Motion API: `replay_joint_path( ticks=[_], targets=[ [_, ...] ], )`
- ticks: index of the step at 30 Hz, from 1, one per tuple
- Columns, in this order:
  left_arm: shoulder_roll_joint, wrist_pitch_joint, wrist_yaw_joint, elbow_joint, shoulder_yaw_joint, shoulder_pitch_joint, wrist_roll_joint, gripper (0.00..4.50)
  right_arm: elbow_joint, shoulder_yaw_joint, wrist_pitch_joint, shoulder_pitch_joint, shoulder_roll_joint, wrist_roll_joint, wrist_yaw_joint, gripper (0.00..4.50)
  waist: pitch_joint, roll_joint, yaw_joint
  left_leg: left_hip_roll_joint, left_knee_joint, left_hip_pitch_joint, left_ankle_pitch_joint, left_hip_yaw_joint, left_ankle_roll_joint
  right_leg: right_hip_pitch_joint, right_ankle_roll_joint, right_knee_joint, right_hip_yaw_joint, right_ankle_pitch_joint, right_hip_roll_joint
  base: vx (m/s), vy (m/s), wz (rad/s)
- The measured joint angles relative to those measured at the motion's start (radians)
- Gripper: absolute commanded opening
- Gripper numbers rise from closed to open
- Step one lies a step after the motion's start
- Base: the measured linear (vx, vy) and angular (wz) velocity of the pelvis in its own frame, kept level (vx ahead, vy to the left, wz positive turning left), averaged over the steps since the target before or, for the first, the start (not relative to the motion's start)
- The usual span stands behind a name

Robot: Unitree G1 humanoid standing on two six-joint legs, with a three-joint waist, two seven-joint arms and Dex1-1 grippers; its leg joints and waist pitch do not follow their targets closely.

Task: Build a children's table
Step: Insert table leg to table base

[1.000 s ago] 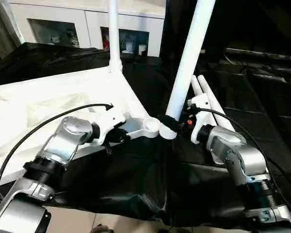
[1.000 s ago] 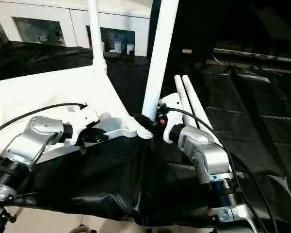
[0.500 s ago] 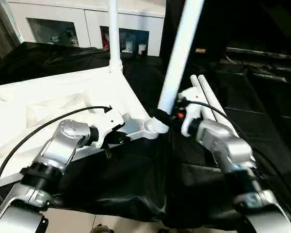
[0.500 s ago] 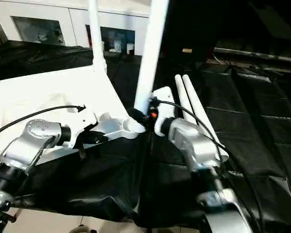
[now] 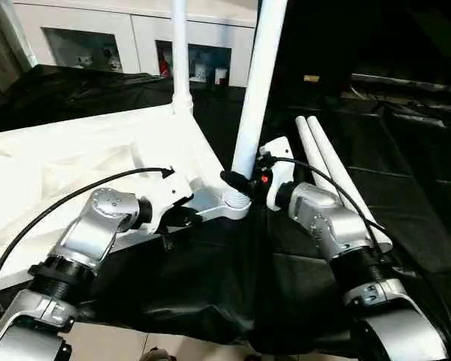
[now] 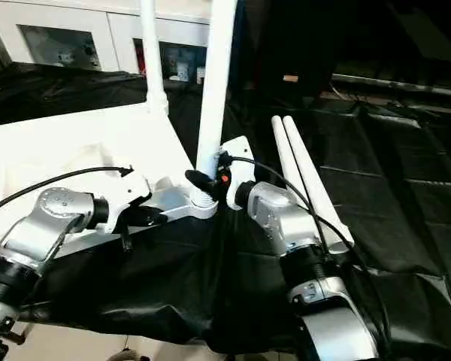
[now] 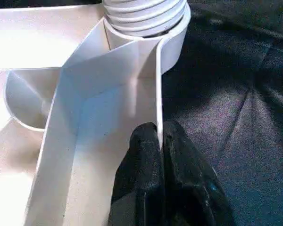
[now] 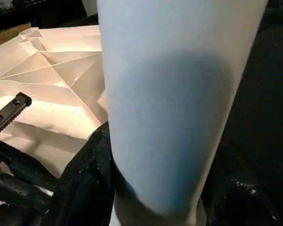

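Observation:
The children's table top (image 5: pixel 98 143) lies upside down on black cloth, ribs showing. One white leg (image 5: pixel 180 53) stands in its far corner socket. A second leg (image 5: pixel 257 83) stands almost upright, its ribbed foot in the near corner socket (image 5: pixel 237 201). My right gripper (image 5: pixel 242 180) is shut on this leg just above the socket, one black finger (image 8: pixel 85 179) on each side of the tube. My left gripper (image 7: pixel 159 134) is shut on the top's thin raised rim (image 7: pixel 158 84) just left of that socket. Two loose legs (image 5: pixel 331 165) lie side by side on the cloth to the right.
A white cabinet (image 5: pixel 90 37) with glass doors stands behind the work surface. Black cloth (image 5: pixel 406 150) covers the surface and hangs over its front edge, with pale floor (image 5: pixel 173 347) below. A black cable (image 5: pixel 68 199) loops over my left forearm.
The right arm has swung the held leg from a tilt to near upright and shifted it left, so its foot now sits in the near corner socket. The left gripper stays on the rim.

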Motion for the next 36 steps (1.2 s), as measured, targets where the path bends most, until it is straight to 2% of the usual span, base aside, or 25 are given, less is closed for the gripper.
replay_joint_path(
  ticks=[11, 16, 19, 28, 31, 36],
  targets=[
    [0.006, 0.000, 0.002, -0.009, 0.003, 0.008, 0.002, 0.00, 0.051, -0.021, -0.021, -0.018, 0.015, 0.002, 0.016, 1.93, 0.000, 0.000, -0.004, 0.000, 0.000, 0.000, 0.000, 0.000, 0.000, 0.000, 0.000, 0.000, 0.001, 0.000, 0.000, 0.000, 0.000, 0.00],
    [0.003, 0.000, 0.001, -0.010, 0.002, 0.008, 0.002, 0.00, 0.063, -0.056, -0.021, -0.007, 0.019, 0.030, 0.025, 1.93, -0.001, -0.001, -0.002, 0.000, -0.001, 0.000, 0.000, 0.000, 0.000, 0.000, 0.000, 0.000, 0.000, 0.000, 0.000, 0.000, 0.000, 0.00],
    [0.000, 0.000, -0.002, -0.011, 0.000, 0.008, 0.002, 0.00, 0.064, -0.080, -0.049, 0.022, 0.019, 0.058, 0.043, 1.93, -0.001, -0.001, 0.001, 0.000, -0.001, 0.000, 0.000, 0.001, 0.000, 0.000, 0.000, 0.000, 0.001, 0.000, 0.000, 0.000, 0.000, 0.00],
    [-0.012, -0.004, 0.008, 0.002, -0.004, 0.003, 0.008, 0.00, 0.109, -0.124, -0.197, 0.086, 0.053, 0.080, 0.062, 1.91, -0.002, 0.002, 0.003, 0.000, -0.001, 0.001, 0.000, 0.001, 0.000, 0.002, 0.002, -0.001, 0.001, -0.002, 0.000, 0.000, 0.000, 0.00],
    [-0.018, -0.014, 0.008, 0.018, -0.006, -0.003, 0.008, 0.00, 0.115, -0.115, -0.266, 0.113, 0.059, 0.075, 0.064, 1.91, -0.004, 0.004, 0.005, 0.000, -0.001, 0.001, 0.000, 0.001, 0.000, 0.003, 0.003, -0.001, 0.001, -0.002, 0.000, 0.000, 0.000, 0.00],
    [-0.023, -0.019, 0.006, 0.028, -0.007, -0.006, 0.008, 0.00, 0.115, -0.083, -0.388, 0.144, 0.062, 0.018, 0.073, 1.91, -0.005, 0.006, 0.007, 0.000, -0.002, 0.001, 0.000, 0.001, 0.000, 0.004, 0.004, -0.001, 0.001, -0.003, -0.001, 0.000, 0.000, 0.00]
  ],
)
